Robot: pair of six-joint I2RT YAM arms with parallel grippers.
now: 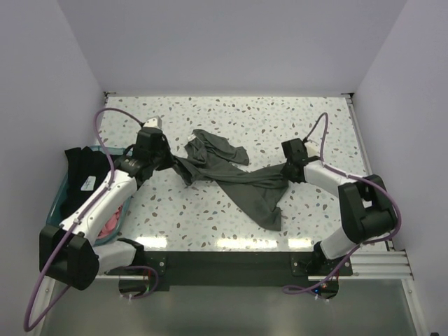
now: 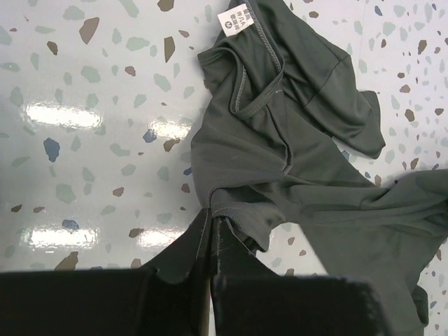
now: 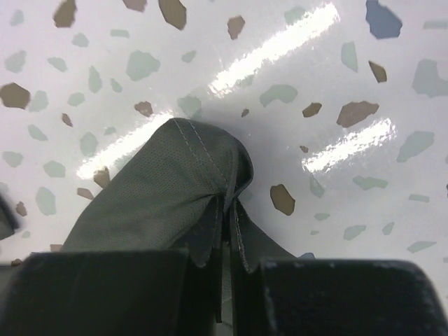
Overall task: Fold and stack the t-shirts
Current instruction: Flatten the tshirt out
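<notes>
Plain white walls (image 1: 210,42) box in a glossy, speckled terrazzo table (image 1: 266,115), with glare streaks along its near edge. The dark olive-green t-shirt (image 1: 245,185) lies rumpled mid-table, stretched between the left gripper (image 1: 165,161) and right gripper (image 1: 285,173), each pinched closed on a stitched edge.

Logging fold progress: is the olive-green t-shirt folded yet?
Not folded. The olive-green t-shirt lies crumpled and twisted on the table, its ends pinched by the left gripper and right gripper.

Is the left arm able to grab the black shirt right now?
Probably not yet. Its jaws are shut on the olive-green shirt, so it must let go first. The black shirt lies close by, draped over the teal tub.
</notes>
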